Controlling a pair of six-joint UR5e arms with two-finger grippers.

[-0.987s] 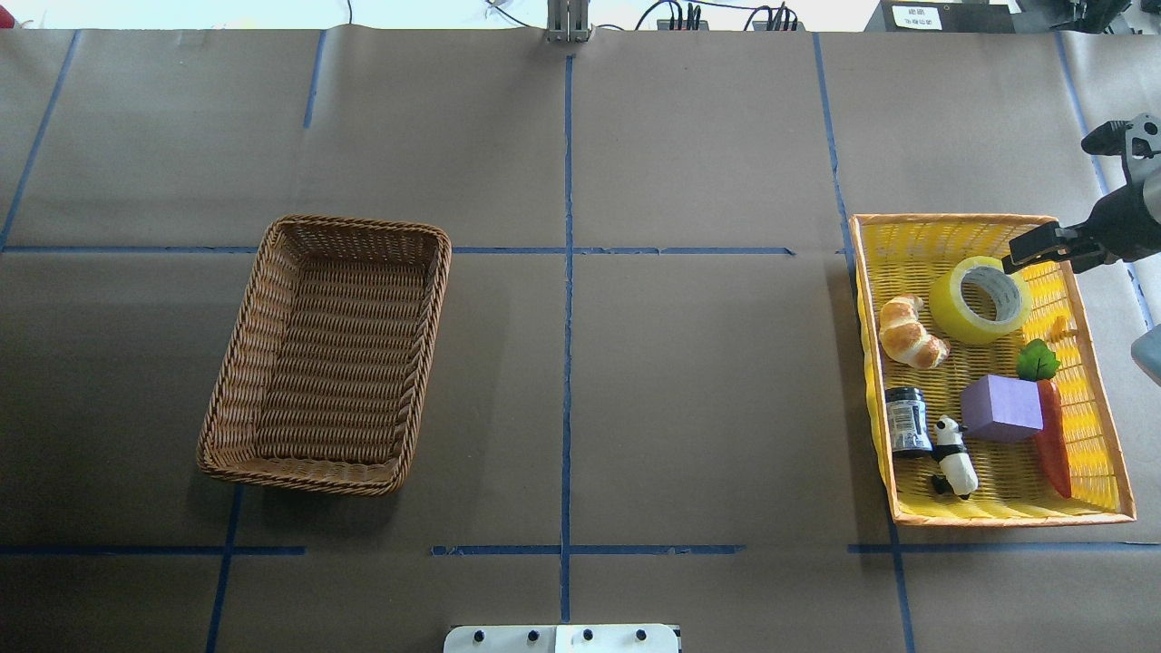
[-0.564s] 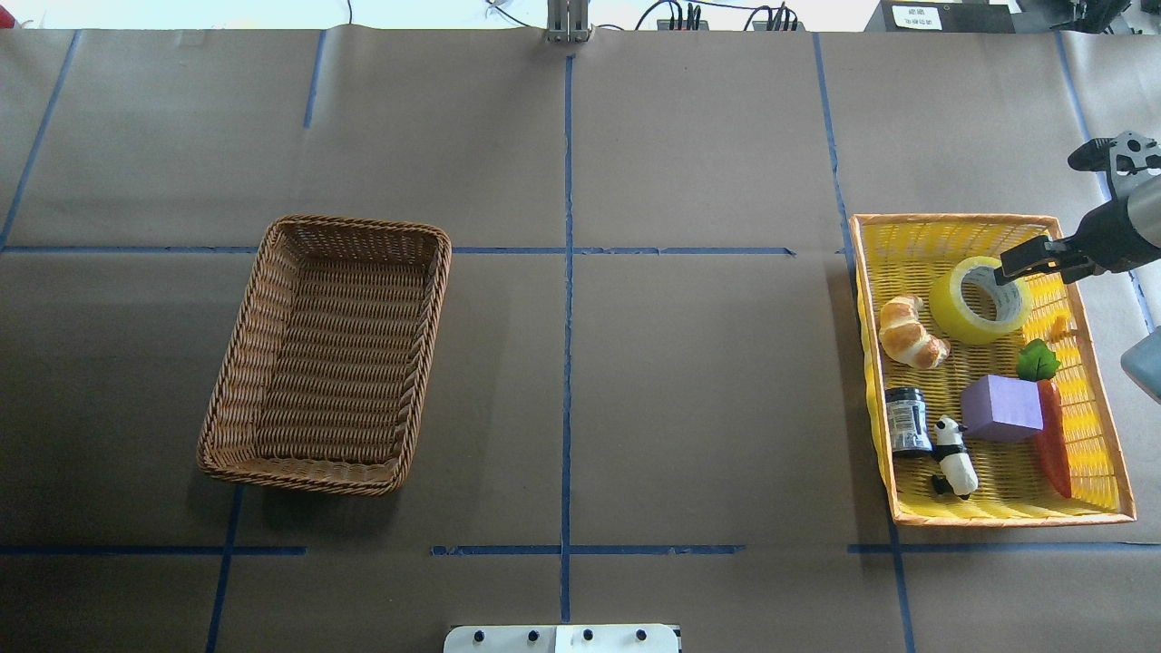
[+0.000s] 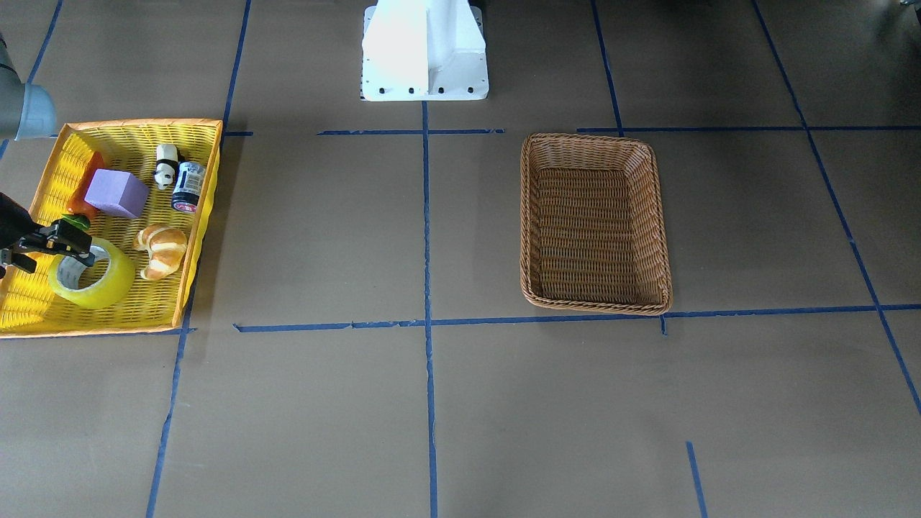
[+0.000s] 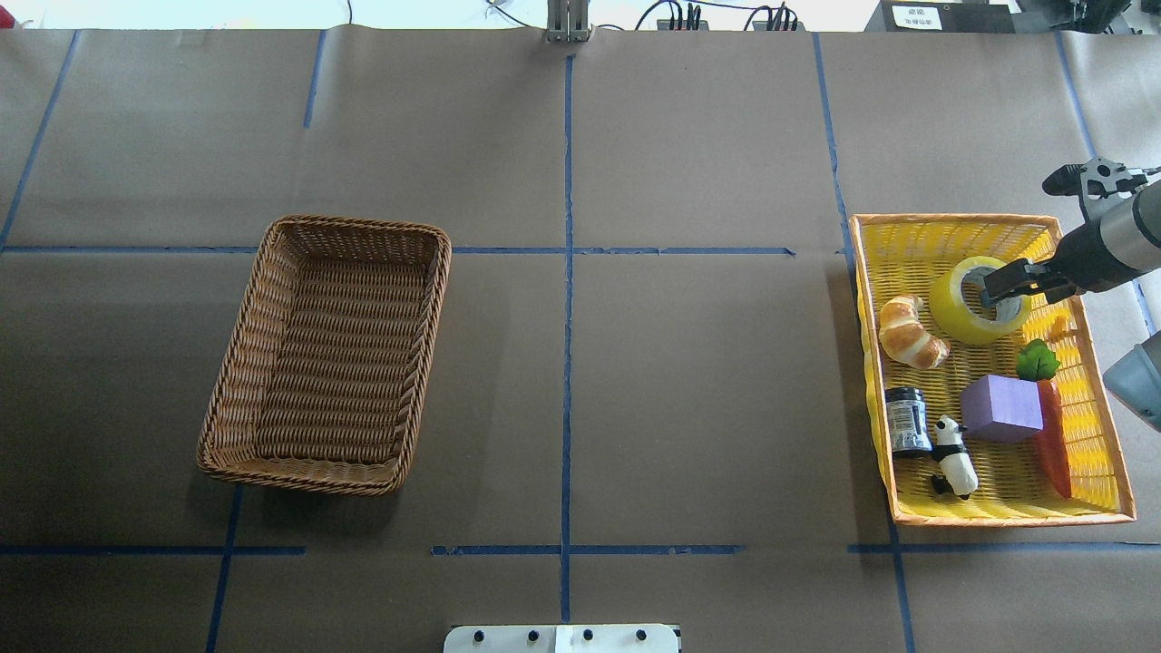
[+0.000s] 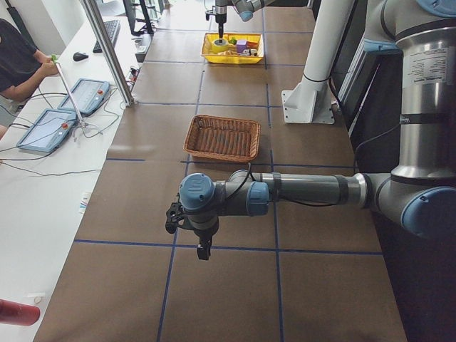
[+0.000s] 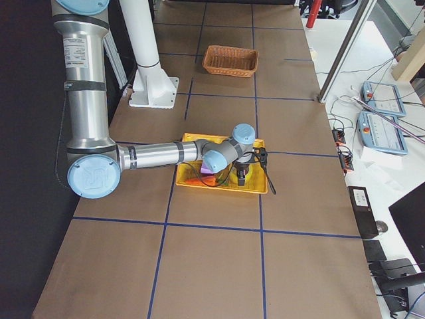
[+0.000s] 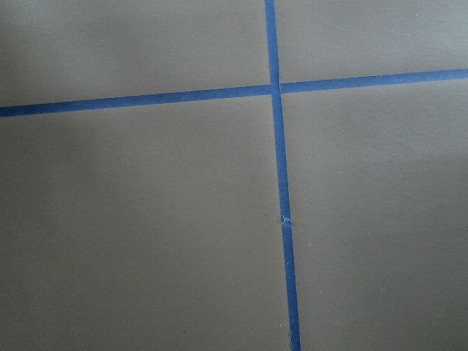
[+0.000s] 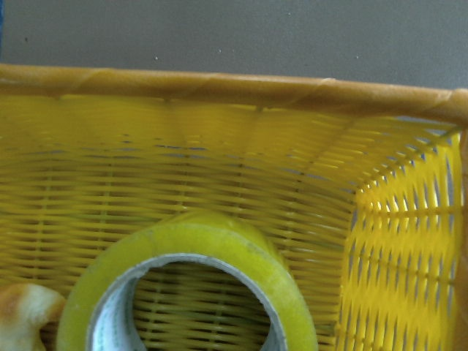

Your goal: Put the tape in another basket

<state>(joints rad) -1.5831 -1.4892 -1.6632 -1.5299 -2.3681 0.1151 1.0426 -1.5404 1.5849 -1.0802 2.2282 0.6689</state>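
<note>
The tape (image 4: 960,319), a yellow-green roll with a grey core, lies flat in the far part of the yellow mesh basket (image 4: 1007,519). It also shows in the front view (image 3: 101,286) and in the lower middle of the right wrist view (image 8: 219,238). My right gripper (image 4: 1007,283) is low over the roll's right rim, one finger above the core hole, jaws apart and empty. The brown wicker basket (image 4: 426,345) stands empty at the left. My left gripper (image 5: 204,249) shows only in the left side view, above bare table; I cannot tell its state.
In the yellow basket with the tape are a croissant (image 4: 910,332), a purple block (image 4: 1000,408), a toy carrot (image 4: 1054,444), a dark jar (image 4: 907,419) and a panda figure (image 4: 954,456). Brown paper with blue tape lines covers the table between the baskets.
My right gripper has moved left and down from the yellow basket's far right corner onto the tape's right rim. The tape and the other things have not moved.
</note>
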